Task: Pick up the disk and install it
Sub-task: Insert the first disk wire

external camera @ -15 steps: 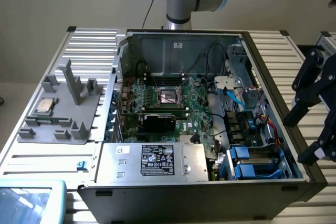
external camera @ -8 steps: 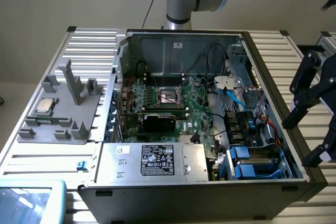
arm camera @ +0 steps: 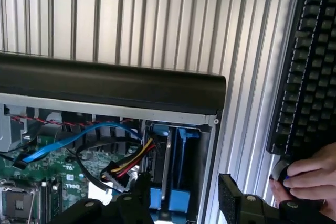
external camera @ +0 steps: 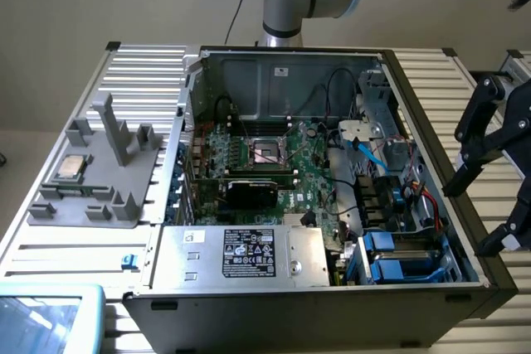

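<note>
A ribbed metal table (external camera: 465, 80) is carrying an open computer case (external camera: 290, 308); the gripper (external camera: 471, 217), partly cut off, is hovering spread and empty at its wall, near the disk (external camera: 398, 269) sitting half-hidden in the corner bay.

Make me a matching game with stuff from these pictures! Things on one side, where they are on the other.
Things:
1. chip
2. silver box
3. gripper

Places:
A. beside the case, outside it
B. on the grey tray
C. inside the case

Pairs: 1-B, 2-C, 3-A
</note>
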{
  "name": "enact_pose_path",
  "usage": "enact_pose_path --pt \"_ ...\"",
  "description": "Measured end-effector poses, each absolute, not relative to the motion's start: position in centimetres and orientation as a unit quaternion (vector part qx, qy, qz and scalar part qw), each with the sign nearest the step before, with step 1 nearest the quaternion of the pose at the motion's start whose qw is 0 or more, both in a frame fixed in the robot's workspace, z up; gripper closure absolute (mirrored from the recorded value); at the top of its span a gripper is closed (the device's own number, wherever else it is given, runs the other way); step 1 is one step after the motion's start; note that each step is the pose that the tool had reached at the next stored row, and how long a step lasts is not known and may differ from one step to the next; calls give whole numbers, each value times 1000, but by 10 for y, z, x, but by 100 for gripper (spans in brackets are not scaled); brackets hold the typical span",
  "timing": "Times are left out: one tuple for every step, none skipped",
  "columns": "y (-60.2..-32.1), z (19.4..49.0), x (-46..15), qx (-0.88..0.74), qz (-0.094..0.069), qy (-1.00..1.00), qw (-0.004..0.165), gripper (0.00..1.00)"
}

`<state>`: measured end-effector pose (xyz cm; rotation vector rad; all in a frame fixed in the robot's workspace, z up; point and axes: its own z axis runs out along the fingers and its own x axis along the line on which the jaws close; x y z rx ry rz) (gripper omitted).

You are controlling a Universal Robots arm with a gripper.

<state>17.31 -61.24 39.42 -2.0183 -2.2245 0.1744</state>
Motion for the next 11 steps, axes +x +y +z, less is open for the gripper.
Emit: enact_pose_path --pt "-612 394 173 -666 51 -740 73 37" --pt "-612 394 173 -663 45 -743 78 37" --pt "-612 394 173 -660 39 -745 84 37" --pt "-612 394 173 -656 35 -749 88 37" --pt "-612 394 173 -651 31 -753 92 37" --pt "-612 394 173 -646 28 -757 94 37" --pt "-612 394 173 -642 27 -761 96 37" --pt "-612 394 173 -636 25 -765 97 37" --pt "-612 394 173 -631 22 -769 99 37" --pt "-612 394 173 -627 19 -772 100 37" --pt "-612 394 173 -623 16 -775 101 37"
